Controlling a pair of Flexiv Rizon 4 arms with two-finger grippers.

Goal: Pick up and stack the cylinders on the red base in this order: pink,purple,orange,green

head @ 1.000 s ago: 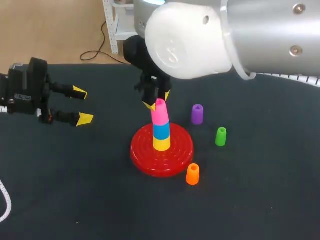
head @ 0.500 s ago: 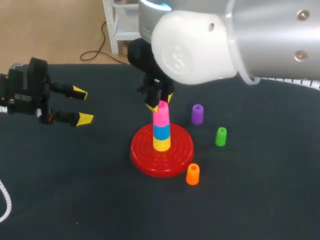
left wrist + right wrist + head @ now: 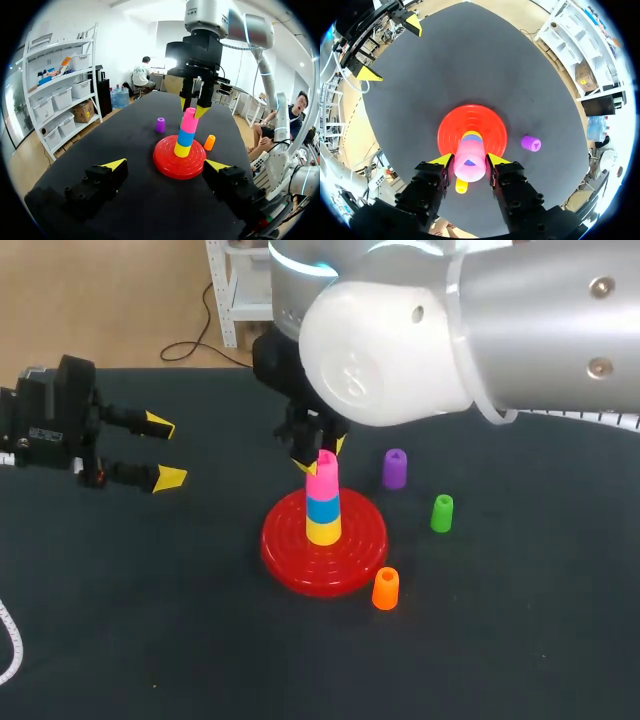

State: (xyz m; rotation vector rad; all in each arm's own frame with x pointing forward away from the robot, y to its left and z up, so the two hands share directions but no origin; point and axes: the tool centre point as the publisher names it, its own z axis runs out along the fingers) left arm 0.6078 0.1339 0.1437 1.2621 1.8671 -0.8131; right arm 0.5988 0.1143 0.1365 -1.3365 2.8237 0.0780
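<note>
One pink cylinder [image 3: 322,480] stands within the right pincer [image 3: 470,159].

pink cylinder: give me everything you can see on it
The pink plastic cylinder is short, smooth and hollow, with a hole open at its top in the right wrist view. It stands upright as the top piece of a stack, resting on a blue cylinder, which sits on a yellow cylinder at the middle of the red round base. The right tool comes down from above, its yellow-tipped fingers pressed against opposite sides of its upper part. Nothing else touches it.
</note>
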